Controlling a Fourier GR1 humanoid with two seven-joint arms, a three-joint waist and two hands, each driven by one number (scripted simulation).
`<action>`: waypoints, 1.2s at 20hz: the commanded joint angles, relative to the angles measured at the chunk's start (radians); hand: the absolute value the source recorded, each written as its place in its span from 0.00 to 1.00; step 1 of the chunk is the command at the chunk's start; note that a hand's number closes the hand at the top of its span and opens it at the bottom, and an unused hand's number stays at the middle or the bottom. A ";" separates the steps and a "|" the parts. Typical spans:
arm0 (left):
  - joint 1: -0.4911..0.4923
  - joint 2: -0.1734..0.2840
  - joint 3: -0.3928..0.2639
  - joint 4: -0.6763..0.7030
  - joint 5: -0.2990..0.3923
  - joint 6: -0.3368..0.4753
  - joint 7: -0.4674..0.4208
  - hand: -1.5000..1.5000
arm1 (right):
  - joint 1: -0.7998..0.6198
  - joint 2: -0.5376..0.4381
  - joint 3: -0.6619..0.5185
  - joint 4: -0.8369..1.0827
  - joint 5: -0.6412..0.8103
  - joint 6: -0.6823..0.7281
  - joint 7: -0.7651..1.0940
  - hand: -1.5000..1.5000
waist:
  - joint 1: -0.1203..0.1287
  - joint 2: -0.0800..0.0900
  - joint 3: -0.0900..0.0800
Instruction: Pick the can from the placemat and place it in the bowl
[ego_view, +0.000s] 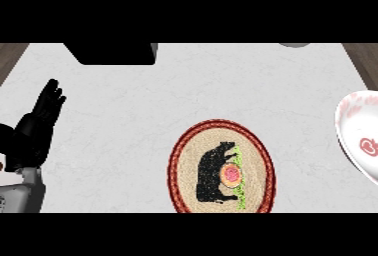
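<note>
Resting at the view's left edge, the left hand (40, 117) keeps its fingers (52, 95) straight, touching nothing.

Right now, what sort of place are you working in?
Probably a kitchen or dining counter: a pale marbled counter, an oval woven placemat with a small can on it, and a white bowl with red markings at the right.

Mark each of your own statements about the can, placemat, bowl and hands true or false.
1. The can stands on the placemat. True.
2. The bowl already holds the can. False: the can is on the placemat.
3. The left hand is open, fingers up, at the view's left. True.
4. The right hand grips the can. False: no right hand shows.
5. The bowl lies left of the placemat. False: it is at the right edge.
</note>
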 joint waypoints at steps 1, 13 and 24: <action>-0.008 -0.018 0.007 0.065 -0.011 -0.002 -0.055 0.50 | 0.039 0.030 -0.053 0.103 -0.101 -0.019 -0.115 0.00 | -0.005 0.001 0.000; 0.019 0.001 0.033 0.022 -0.004 -0.006 -0.008 0.50 | 0.056 0.123 -0.354 -0.166 -0.508 -0.254 -0.479 0.00 | -0.043 -0.016 0.002; 0.004 0.007 0.037 -0.037 -0.012 -0.008 0.045 0.50 | 0.533 0.266 -0.628 -0.581 -0.906 0.046 -0.527 0.00 | -0.033 -0.009 0.000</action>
